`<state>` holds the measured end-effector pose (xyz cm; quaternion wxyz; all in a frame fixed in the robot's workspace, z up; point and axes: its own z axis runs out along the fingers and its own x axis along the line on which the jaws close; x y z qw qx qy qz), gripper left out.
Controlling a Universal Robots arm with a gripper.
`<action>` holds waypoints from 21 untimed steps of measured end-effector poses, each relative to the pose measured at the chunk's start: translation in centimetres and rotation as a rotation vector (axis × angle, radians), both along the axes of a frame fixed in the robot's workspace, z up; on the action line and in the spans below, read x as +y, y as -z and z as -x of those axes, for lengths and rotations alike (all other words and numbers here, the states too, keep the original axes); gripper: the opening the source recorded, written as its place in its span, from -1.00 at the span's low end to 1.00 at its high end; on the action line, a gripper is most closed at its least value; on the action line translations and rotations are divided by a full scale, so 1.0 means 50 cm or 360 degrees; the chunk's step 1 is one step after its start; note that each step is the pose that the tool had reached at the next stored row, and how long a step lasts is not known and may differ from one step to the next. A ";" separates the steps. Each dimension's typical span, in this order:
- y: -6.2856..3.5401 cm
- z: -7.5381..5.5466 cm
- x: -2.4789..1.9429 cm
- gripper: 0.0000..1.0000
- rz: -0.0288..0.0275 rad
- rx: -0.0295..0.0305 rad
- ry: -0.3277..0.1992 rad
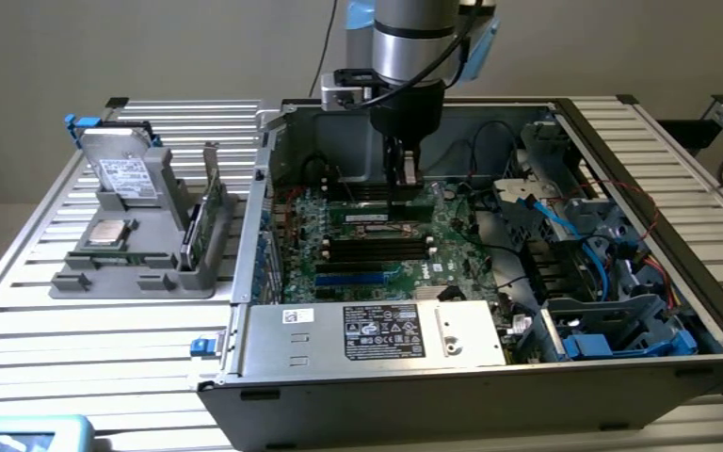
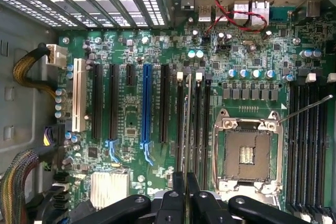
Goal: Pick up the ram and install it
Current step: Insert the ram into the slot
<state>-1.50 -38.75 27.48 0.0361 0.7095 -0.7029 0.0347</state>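
Observation:
The ram [image 2: 187,124] appears edge-on as a thin pale line, clamped between the two black fingers of my gripper [image 2: 186,180]. It hangs just above the black memory slots [image 2: 202,121] with white end clips, beside the empty CPU socket [image 2: 247,153] on the green motherboard [image 2: 126,114]. I cannot tell whether its lower edge touches a slot. In the exterior view my gripper [image 1: 402,177] reaches straight down into the open computer case [image 1: 488,386], low over the far part of the motherboard [image 1: 375,273].
A grey holder [image 1: 136,268] on the slatted table at the exterior view's left carries a metal drive [image 1: 123,169], a chip and an upright green card [image 1: 211,221]. The power supply box [image 1: 375,330] sits at the case front. Drive bays and cables [image 1: 563,245] crowd the exterior view's right.

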 end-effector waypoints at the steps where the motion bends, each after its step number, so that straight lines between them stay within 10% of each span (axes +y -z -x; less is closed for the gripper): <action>1: 0.001 0.000 -0.0004 -0.73 0.00007 0.00000 0.0000; 21: 0.022 0.000 -0.0118 -0.73 0.00046 0.00000 0.0000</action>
